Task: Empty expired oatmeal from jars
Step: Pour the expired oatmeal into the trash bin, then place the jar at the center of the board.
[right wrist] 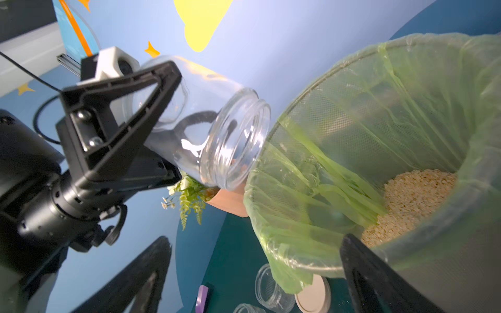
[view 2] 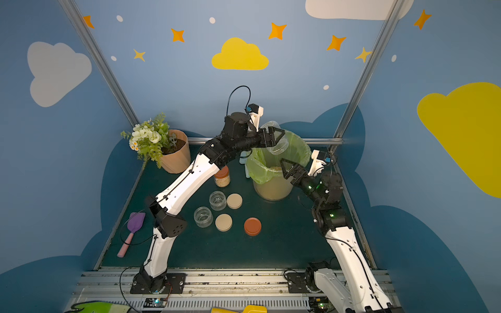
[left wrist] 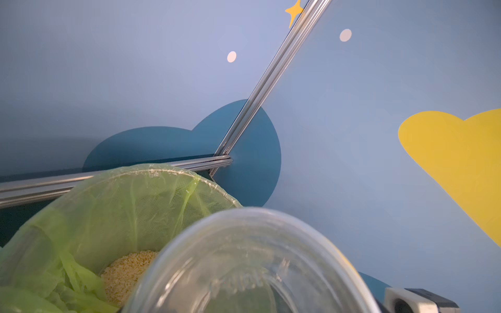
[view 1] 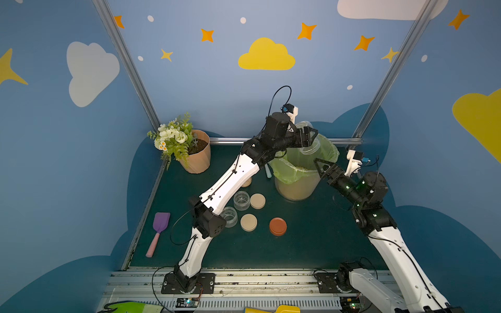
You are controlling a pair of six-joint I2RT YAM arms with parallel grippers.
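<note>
Clear and seemingly empty, the tilted jar [right wrist: 217, 135] sits clamped in the left tool [view 2: 275, 138] over the bin [view 2: 273, 189] holding oatmeal [right wrist: 414, 195]; two empty jars [view 2: 217, 200] [view 2: 203, 216] stand on the table [view 2: 271, 249], one red-lidded jar [view 2: 222, 177] waits full, and the right tool [view 1: 324, 168] gapes, holding nothing.

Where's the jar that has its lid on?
In a top view, the lidded jar stands between the flowerpot and the bin, beside the left forearm.

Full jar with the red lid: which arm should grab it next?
Probably the right. The right gripper is open and empty beside the bin; the full jar stands on the bin's other side. The left gripper holds an empty jar over the bin.
</note>
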